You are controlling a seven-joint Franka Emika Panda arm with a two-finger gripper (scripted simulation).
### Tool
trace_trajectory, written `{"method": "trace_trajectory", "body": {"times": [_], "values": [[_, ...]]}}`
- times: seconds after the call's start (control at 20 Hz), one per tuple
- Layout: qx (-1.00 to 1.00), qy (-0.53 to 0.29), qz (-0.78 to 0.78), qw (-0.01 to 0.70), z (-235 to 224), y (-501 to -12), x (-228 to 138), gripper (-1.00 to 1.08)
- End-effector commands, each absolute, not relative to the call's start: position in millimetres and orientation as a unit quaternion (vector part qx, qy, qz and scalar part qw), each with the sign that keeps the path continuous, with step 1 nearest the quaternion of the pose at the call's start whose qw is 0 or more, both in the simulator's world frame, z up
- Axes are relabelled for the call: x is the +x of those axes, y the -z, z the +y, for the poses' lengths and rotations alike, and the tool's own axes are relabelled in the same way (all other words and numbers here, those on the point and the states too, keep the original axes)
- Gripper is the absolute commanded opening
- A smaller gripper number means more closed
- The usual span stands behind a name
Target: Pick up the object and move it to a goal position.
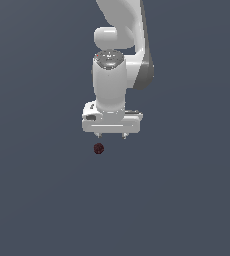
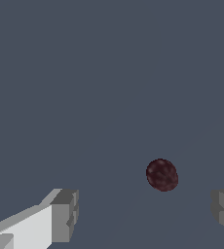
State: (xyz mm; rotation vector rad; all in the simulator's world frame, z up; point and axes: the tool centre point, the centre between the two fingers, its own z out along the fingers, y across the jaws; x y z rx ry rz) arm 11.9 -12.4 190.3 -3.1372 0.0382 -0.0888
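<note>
Left of centre in the exterior view, the tiny dark maroon, bumpy round ball [image 1: 98, 148] rests on the flat grey-blue surface [image 1: 37, 200], just below the white parallel-jaw gripper [image 1: 112, 135] and apart from it. The gripper hangs from the white Panda arm [image 1: 118, 30] that enters at the top centre of the frame, with its jaws spread wide and nothing held between them. The ball lies toward the exterior view's left of the gripper's midpoint, roughly under the left-hand fingertip and not centred in the gap. The wrist view shows the same offset: the ball [image 2: 161, 174] sits between the two grey finger pads [image 2: 65, 216] but much nearer the pad at the frame's right edge, touching neither. Being round, the ball has no long axis, so jaw orientation is not critical. The coming move probably requires a small sideways shift to centre the ball between the jaws, then a descent before closing. No goal marker is visible.
</note>
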Motion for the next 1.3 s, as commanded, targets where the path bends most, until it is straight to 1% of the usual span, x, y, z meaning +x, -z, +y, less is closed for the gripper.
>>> {"method": "trace_trajectory", "body": {"times": [0.0,0.35,0.85,1.25], "values": [[-1.000,0.027,0.008,0.001,-15.0,-186.3,11.0,1.00],[-1.000,0.021,-0.021,-0.001,-32.0,-160.5,4.6,1.00],[-0.996,0.006,-0.090,-0.002,-68.1,-102.6,-16.3,1.00],[-0.993,0.000,-0.118,0.000,-81.3,-80.3,-26.9,1.00]]}}
